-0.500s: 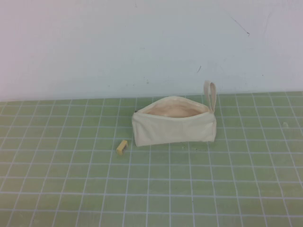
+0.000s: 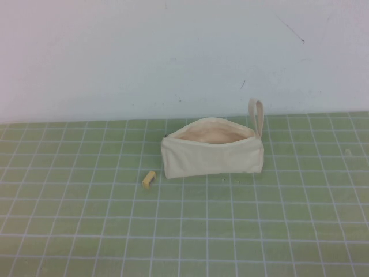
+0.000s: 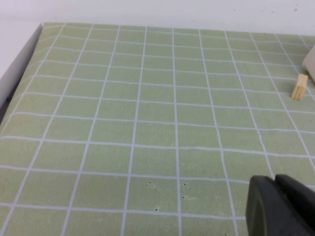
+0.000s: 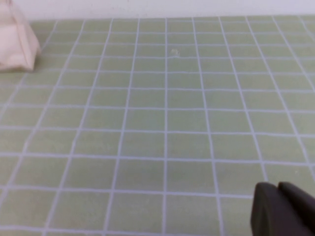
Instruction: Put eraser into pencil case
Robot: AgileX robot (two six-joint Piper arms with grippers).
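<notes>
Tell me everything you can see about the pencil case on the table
The pencil case is a cream, canvas-looking pouch, roughly rectangular, standing on its long edge on the green grid mat near the white wall. Its top gapes open, showing a beige lining. A small fabric loop strap sticks up at its right end. The eraser lies apart from it, off its front left corner. Nothing touches the pouch but the mat; the left gripper and right gripper are both away from it.

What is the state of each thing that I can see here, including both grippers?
pencil case: upright on the mat, zip open, lining showing.
eraser: loose on the mat, outside the case, at its left.
left gripper: above bare mat, holding nothing.
right gripper: above bare mat, holding nothing.
</notes>
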